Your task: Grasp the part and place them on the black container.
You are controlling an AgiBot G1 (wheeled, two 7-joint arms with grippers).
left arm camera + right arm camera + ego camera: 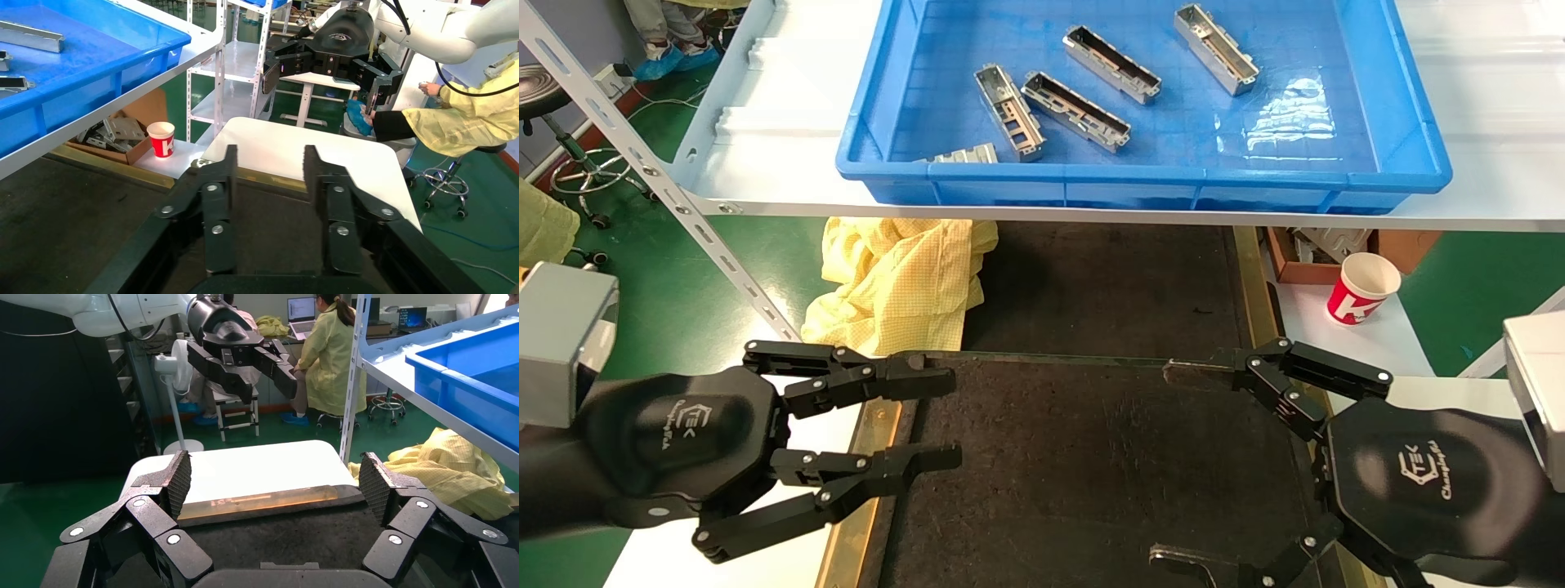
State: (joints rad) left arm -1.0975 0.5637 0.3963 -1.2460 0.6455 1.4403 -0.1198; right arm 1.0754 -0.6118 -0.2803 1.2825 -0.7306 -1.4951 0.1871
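1. Your left gripper (928,420) hangs at about 8 o'clock in the head view, over the left brass-coloured edge of the black container (1091,457). Its fingers are spread apart and hold nothing.
2. Your right gripper (1164,465) sits at about 4 o'clock, above the container's right side. Its jaws gape wide; the upper fingertip reaches toward the tray's far edge and the lower one shows at the bottom border. It is empty too.
3. The black container lies between the two grippers, directly below them, with no part resting on its felt surface.
4. Up at 12 o'clock, a blue crate (1410,155) stands on the white shelf (764,163). Four parts lie loose inside it: one part (1009,113) beside another (1076,111) near the middle, a third (1112,64) behind them, a fourth (1216,49) toward 1 o'clock.
5. A fifth piece (964,155) peeks over the crate's near wall.
6. A yellow cloth (895,278) is bunched at 10 o'clock below the shelf; a red-and-white paper cup (1361,287) stands at 2 o'clock.
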